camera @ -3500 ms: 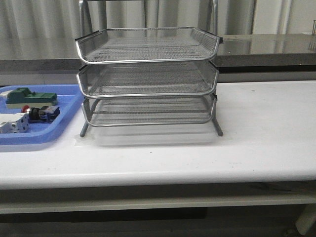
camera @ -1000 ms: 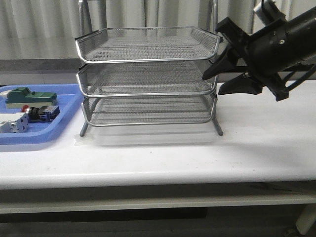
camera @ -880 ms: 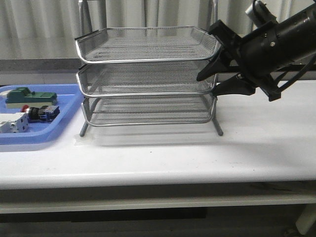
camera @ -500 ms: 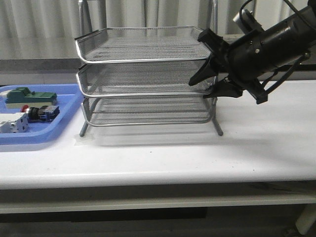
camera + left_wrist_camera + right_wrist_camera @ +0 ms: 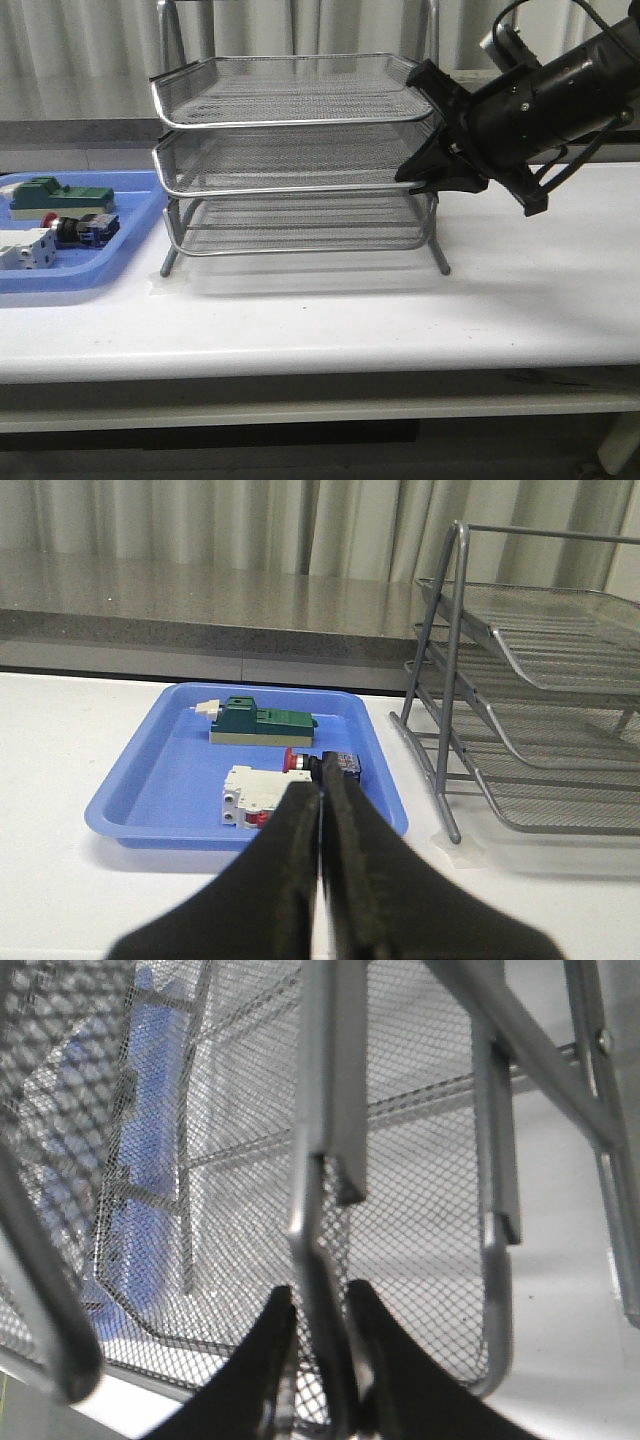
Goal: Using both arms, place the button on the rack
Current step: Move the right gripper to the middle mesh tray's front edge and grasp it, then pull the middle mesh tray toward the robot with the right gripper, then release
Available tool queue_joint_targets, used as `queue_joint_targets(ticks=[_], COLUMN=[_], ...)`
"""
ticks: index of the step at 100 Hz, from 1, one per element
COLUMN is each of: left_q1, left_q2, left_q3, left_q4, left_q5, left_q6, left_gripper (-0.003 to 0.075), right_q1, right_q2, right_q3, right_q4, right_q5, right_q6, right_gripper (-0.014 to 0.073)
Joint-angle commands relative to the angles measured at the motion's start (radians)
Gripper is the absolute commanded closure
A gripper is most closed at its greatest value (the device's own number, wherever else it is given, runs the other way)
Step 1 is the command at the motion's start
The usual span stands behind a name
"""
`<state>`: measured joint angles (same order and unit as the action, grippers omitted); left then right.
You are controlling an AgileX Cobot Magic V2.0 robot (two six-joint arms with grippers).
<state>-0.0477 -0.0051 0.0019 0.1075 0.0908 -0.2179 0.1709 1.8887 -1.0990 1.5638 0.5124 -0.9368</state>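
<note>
Front view: rack (image 5: 300, 150), three mesh tiers, stands mid-table. Right gripper (image 5: 418, 178) sits at the middle tier's right front corner, jaws closed on its rim. Blue tray (image 5: 130, 225) lies left of the rack, holding a green block (image 5: 60, 195), a white block (image 5: 25, 250) and the button (image 5: 80, 229), which lies on its side between them. Left arm not in frame.

Left wrist view: left gripper (image 5: 321, 810) hangs above the table short of the tray (image 5: 150, 780), fingers pressed together, holding nothing. Button (image 5: 320, 764) lies beyond the fingertips, red head beside the white block (image 5: 252, 794); green block (image 5: 265, 723) farther back. Rack (image 5: 530, 710) stands to one side.

Right wrist view: right gripper (image 5: 318, 1305) has its fingers (image 5: 270, 1360) nipped on the rack's (image 5: 400, 1210) chrome rim wire.

Handling, judged: button is light, rigid, likely smooth plastic and metal; round head may roll; best gripped across the squarer black body.

Markings: no legible writing or brand anywhere.
</note>
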Motion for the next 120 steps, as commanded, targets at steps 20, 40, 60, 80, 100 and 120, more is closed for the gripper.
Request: queue_joint_targets(ticks=[20, 40, 60, 80, 100, 120], left_q1=[0.003, 0.003, 0.003, 0.003, 0.003, 0.003], left_q2=[-0.034, -0.034, -0.034, -0.034, -0.034, -0.034], left_q3=[0.045, 0.045, 0.045, 0.045, 0.045, 0.045], left_q4=[-0.009, -0.009, -0.009, -0.009, -0.009, -0.009], left_q5=[-0.081, -0.081, -0.081, -0.081, -0.081, -0.081], left_q6=[-0.001, -0.001, -0.001, -0.001, -0.001, -0.001], left_gripper=[0.0716, 0.0716, 0.0716, 0.0716, 0.0716, 0.0716], right_q1=[0.000, 0.000, 0.000, 0.000, 0.000, 0.000], right_q2=[-0.113, -0.220, -0.318, -0.381, -0.409, -0.414], right_q3=[0.103, 0.219, 0.344, 0.446, 0.490, 0.490], right_q4=[-0.008, -0.025, -0.033, -0.036, -0.040, -0.041], right_q5=[0.068, 0.043, 0.043, 0.045, 0.057, 0.066], right_q6=[-0.044, -0.069, -0.076, -0.084, -0.086, -0.088], right_gripper=[0.0608, 0.0608, 0.0608, 0.0608, 0.0608, 0.0541])
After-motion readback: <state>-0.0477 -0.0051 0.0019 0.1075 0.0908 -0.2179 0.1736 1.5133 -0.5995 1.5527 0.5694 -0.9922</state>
